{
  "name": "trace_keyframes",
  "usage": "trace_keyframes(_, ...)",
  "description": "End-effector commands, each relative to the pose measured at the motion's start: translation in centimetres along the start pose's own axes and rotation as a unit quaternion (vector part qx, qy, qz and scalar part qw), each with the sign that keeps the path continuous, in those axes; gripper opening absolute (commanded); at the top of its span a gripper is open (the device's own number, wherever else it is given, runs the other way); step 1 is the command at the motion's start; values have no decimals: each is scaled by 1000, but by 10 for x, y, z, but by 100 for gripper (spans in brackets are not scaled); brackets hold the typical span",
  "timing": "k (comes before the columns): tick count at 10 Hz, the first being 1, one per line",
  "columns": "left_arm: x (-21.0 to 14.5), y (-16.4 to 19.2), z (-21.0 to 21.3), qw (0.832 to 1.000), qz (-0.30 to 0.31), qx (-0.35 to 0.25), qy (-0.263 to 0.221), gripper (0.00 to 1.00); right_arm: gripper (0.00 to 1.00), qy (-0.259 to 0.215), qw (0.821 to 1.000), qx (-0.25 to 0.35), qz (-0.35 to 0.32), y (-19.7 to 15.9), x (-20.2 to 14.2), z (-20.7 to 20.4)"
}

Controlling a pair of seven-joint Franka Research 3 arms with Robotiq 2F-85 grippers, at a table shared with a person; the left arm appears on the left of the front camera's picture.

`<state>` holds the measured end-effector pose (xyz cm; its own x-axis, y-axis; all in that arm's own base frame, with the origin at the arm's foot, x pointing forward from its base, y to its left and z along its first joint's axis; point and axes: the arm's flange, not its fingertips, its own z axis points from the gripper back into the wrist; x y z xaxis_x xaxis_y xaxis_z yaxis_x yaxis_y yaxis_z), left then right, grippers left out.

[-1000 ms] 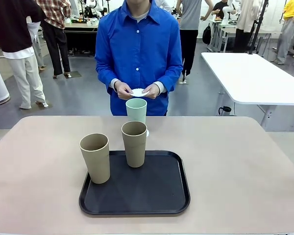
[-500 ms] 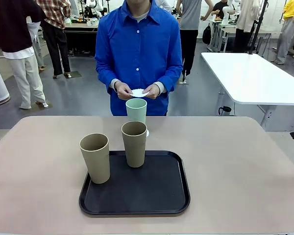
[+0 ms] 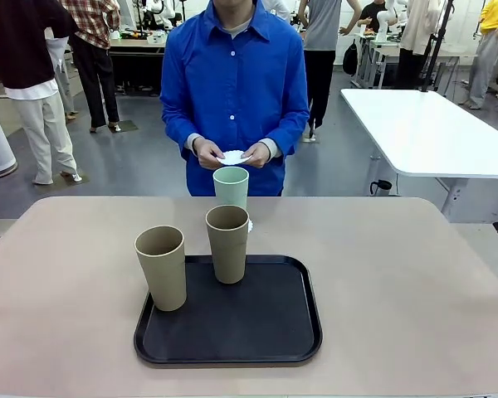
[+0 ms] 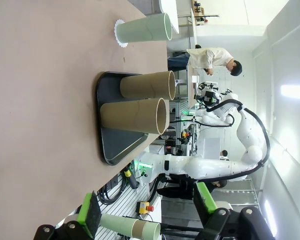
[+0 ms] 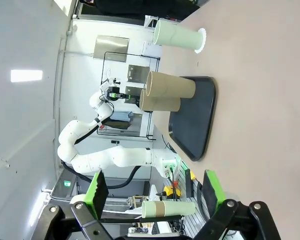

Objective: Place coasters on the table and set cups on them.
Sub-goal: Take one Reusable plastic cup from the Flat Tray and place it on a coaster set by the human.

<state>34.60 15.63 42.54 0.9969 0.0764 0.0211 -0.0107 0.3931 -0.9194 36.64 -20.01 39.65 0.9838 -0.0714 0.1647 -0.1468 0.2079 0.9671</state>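
Your left gripper is standing with its jaws spread wide, the green pads well apart and nothing between them. It is hanging off the table's side and touching nothing. Your right gripper is doing the same: jaws fully spread, empty, and sitting well back from the work.

Looking outward from either wrist, you are seeing the black tray lying on the table. The two tan cups are standing upright on it. One tan cup is sitting at the tray's left edge, and the other tan cup is sitting nearer its far edge. They are probably waiting there because no coasters are lying out for them yet.

Beyond the tray, the mint cup is standing on a white coaster near the person. The scalloped rim of a coaster is peeking out from under its base. That cup looks finished: the doily is down and the cup is set on it.

At the far edge, the person is holding white coasters between one hand and the other hand, above the table at waist height. They seem to be separating or readying the next doily. You cannot tell how many they are holding.

So one cup in three is looking done. Your grippers are keeping clear, most likely so the person has room to lay the next coaster.
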Motion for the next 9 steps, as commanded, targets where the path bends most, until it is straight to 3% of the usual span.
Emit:
trace_keyframes(1,-1,-2,2,1000,-3,-2,-2,100,100,0,1000,4,0,-1,-1,-1)
trace_keyframes(9,-1,-2,2,1000,-3,-2,-2,100,100,0,1000,4,0,-1,-1,-1)
